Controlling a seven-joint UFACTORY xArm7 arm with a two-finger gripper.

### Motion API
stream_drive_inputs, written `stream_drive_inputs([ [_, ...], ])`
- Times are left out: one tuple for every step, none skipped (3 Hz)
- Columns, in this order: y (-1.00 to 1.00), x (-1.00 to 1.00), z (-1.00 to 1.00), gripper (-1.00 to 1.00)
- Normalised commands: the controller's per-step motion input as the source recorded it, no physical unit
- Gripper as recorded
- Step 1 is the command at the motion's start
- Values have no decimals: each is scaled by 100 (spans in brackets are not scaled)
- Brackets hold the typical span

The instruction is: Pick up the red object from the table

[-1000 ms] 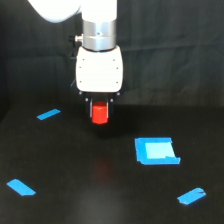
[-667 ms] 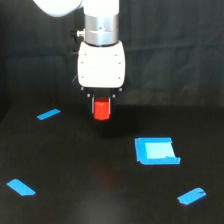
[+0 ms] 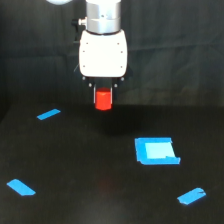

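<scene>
1. The red object (image 3: 103, 99) is up in the air. It hangs under the white gripper (image 3: 103, 95), clear of the black table (image 3: 90, 165). It sits near the 12 o'clock part of the exterior view, just above the middle.

2. The fingers pinch the red object from both sides. Only its lower part sticks out below them. The fingers are dark and small here, so I cannot see how much of the red object they cover.

3. It could slip. The red object is short and stubby, with flat little sides. If the fingers press on an edge and not on a flat side, I think it could twist and drop out.

4. A fast or jerky move could shake it loose. The hold looks like it is near the top of the red object, so there may not be much to hang on to.

5. If it falls, it could bounce or roll on the table. It might stop near the blue square (image 3: 156, 151) at 4 o'clock, or by the blue tape strip (image 3: 48, 114) at 9 o'clock. Then the arm would need to find it again.

6. There is a soft red glow on the table down at 6 o'clock. It looks like a reflection, not a second object. A camera could mistake it for the real thing.

7. Nothing else is close to the gripper, so a bump does not seem likely.
</scene>
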Motion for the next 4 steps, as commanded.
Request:
stream_drive_inputs([
  [2, -5, 56, -91],
  [8, -1, 50, -100],
  [-7, -6, 25, -97],
  [-10, -6, 11, -98],
])
